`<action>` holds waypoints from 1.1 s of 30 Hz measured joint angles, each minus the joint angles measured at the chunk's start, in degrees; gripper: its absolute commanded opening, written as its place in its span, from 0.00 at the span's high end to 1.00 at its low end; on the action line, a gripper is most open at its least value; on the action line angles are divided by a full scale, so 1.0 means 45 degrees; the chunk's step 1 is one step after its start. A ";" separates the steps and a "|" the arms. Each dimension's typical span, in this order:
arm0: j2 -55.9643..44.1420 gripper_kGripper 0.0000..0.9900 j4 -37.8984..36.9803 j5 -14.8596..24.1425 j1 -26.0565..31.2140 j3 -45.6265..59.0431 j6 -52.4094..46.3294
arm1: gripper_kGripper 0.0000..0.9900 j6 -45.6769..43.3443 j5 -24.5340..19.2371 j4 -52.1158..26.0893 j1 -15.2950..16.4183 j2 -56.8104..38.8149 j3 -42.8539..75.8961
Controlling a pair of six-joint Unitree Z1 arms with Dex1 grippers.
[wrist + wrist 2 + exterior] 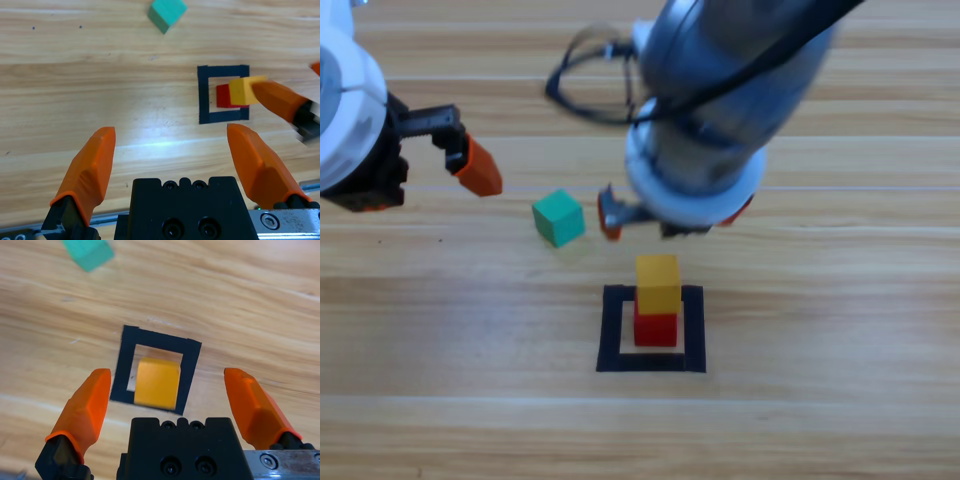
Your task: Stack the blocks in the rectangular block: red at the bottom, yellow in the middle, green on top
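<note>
Stacking is two-thirds there by the look of it: yellow cube sits on red cube inside the black tape square, so I'd call the step in hand the green pickup. Green cube lies on bare tabletop, up-left of the square and apart from it, rotated off the tape's edges.

Doing it well:
- Turn the wrist to match the green cube's rotation, so the jaws meet two flat faces, not corners.
- Approach from above; keep clear of the stack, since yellow could get knocked off red.
- On placement, square it to yellow and let go only once it's seated.

Right gripper hangs above the stack. Jaws spread wide, one either side of the square in its wrist view, holding nothing, touching nothing. Red is hidden under yellow in that view.

Left gripper waits at the left edge of the high view, near the green cube's side. Jaws also spread wide, empty. Either arm looks able to take green; the left is nearer to open approach space.
</note>
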 measured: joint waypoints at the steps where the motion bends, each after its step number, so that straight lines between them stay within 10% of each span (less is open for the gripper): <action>1: 0.0013 0.04 -0.0274 -0.0038 0.0043 0.0013 -0.0055 | 0.00 -0.0131 -0.0044 -0.0021 0.0076 -0.0564 0.0236; 10: 0.1586 0.05 -0.1539 -0.1682 0.1645 -0.0636 -0.2008 | 0.00 -0.3596 0.1649 -0.6325 0.0073 -0.7354 0.8078; 19: 0.6552 0.05 0.0535 -0.1918 0.2272 -0.5964 -0.3095 | 0.00 -0.5702 0.3938 -0.8740 -0.1718 -0.8085 1.1261; 33: 0.9686 0.05 0.4366 -0.1639 0.2624 -1.0760 -0.4982 | 0.00 -0.6601 0.3971 -1.0741 -0.2192 -0.8086 1.3439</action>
